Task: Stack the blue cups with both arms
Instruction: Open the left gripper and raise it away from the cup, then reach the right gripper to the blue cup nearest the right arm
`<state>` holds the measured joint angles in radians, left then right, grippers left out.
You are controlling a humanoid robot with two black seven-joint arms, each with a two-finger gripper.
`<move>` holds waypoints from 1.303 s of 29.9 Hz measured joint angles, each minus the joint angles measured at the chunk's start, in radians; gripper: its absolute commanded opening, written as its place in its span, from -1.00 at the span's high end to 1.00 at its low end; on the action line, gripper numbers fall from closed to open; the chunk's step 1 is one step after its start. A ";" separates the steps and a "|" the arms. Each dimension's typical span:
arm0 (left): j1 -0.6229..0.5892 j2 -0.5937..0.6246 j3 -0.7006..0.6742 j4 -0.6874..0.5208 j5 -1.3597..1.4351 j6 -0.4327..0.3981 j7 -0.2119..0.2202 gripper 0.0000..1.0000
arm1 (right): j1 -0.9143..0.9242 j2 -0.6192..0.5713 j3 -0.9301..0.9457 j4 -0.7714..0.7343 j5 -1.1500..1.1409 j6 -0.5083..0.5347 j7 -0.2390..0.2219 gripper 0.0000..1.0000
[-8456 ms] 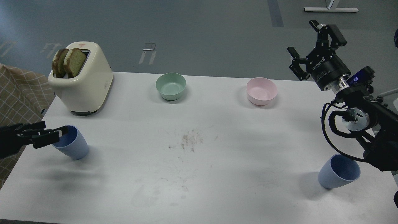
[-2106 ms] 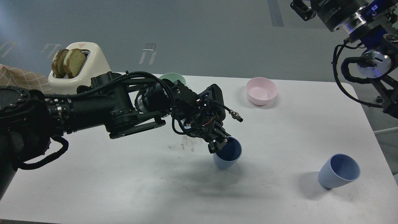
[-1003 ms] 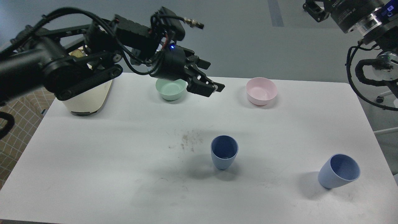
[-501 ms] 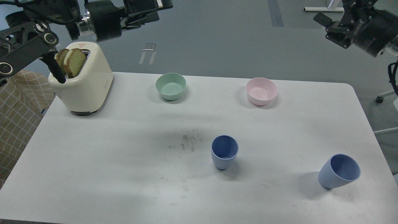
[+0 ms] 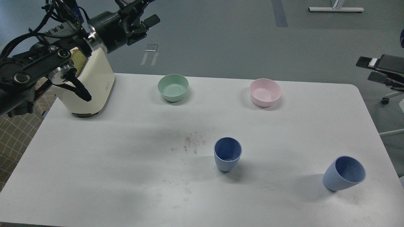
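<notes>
One blue cup stands upright on the white table, just right of centre. The second blue cup sits near the front right corner, also upright with its mouth facing up. My left gripper is raised high above the back left of the table, beyond the toaster, with its fingers apart and empty. My right gripper shows only partly at the right edge, off the table's side. Two dark prongs point left with a gap between them and hold nothing. Both grippers are far from the cups.
A cream toaster with bread stands at the back left, partly behind my left arm. A mint-green bowl and a pink bowl sit along the back edge. Crumb marks lie left of the middle cup.
My left gripper carried a cup from the left edge to the table's middle, released it upright and rose away to the back left. My right gripper has moved out toward the right edge.
</notes>
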<state>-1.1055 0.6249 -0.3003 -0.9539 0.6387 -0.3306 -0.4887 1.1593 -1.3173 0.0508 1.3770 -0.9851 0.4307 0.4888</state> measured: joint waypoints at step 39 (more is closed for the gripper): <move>0.084 -0.164 -0.048 0.000 0.013 -0.004 0.000 -0.95 | -0.117 -0.136 -0.211 0.099 -0.327 -0.039 0.000 -1.00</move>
<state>-1.0212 0.4610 -0.3487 -0.9541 0.6515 -0.3342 -0.4887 1.0420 -1.4535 -0.1598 1.4760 -1.3124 0.3914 0.4887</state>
